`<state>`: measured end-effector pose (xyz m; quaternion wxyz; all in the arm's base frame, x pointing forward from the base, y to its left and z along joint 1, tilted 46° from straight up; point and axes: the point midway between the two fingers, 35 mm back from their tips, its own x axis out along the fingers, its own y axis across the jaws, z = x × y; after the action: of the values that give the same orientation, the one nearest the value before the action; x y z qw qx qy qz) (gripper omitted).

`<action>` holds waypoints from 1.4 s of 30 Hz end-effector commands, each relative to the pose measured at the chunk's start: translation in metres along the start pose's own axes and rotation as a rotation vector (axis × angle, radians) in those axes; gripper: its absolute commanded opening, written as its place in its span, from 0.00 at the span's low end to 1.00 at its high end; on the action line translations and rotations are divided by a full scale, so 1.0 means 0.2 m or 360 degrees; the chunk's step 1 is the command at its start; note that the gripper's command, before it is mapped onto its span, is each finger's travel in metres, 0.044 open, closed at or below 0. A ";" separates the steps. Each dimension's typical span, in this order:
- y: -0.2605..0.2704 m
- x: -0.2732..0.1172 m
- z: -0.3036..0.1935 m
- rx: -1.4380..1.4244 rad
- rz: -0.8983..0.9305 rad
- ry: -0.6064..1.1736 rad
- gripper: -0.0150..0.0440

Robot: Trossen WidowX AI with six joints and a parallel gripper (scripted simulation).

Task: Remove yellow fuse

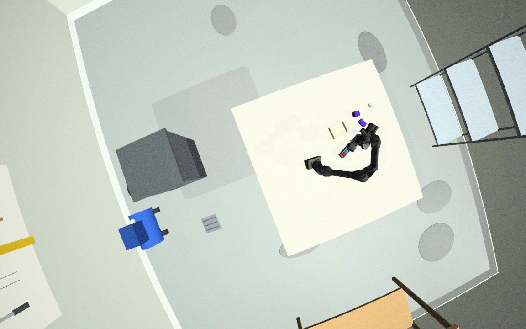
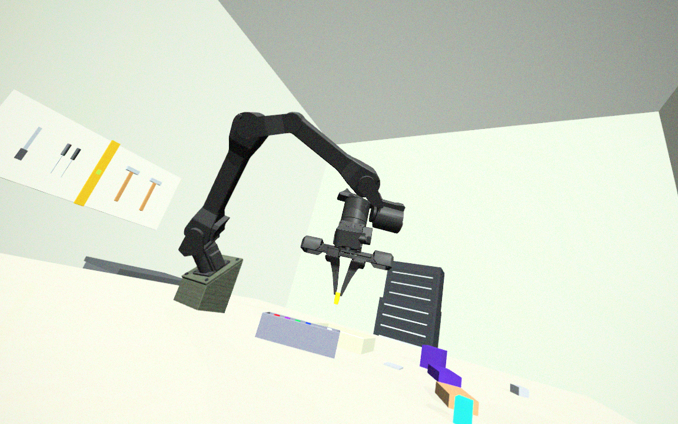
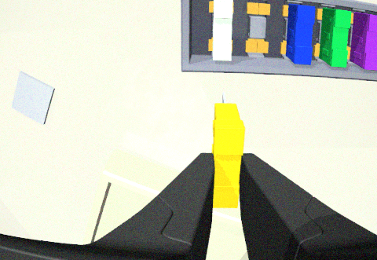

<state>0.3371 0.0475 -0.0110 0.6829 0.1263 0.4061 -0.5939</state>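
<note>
My gripper [image 2: 338,293] [image 3: 225,166] is shut on the yellow fuse [image 2: 336,298] [image 3: 228,138], which hangs upright from the fingertips in the air, above the height of the block. The grey fuse block [image 2: 296,336] [image 3: 185,32] stands on the table. It has an empty slot [image 3: 257,28] between the white fuse [image 3: 222,30] and the blue fuse [image 3: 300,34]; green [image 3: 336,36], purple [image 3: 365,40] and red [image 2: 276,315] fuses also sit in it. The cream tray [image 1: 337,130] [image 2: 357,343] lies beside the block; in the wrist view the fingers partly hide it.
A thin pale square [image 1: 354,130] [image 2: 393,365] [image 3: 33,97] lies near the tray. Two purple blocks [image 1: 356,113] [image 2: 444,374], an orange block [image 2: 456,396], a cyan block [image 2: 462,409] and a small grey-white block [image 1: 369,105] [image 2: 519,390] are farther off.
</note>
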 end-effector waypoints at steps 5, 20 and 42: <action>0.08 0.00 -0.26 0.0002 -0.0005 0.0014 0.25; 0.14 0.02 -0.60 0.0006 -0.0010 0.0008 0.25; 0.14 0.19 -0.60 0.0007 -0.0010 0.0006 0.25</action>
<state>0.3134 0.1125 -0.1191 0.6796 0.1323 0.4062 -0.5964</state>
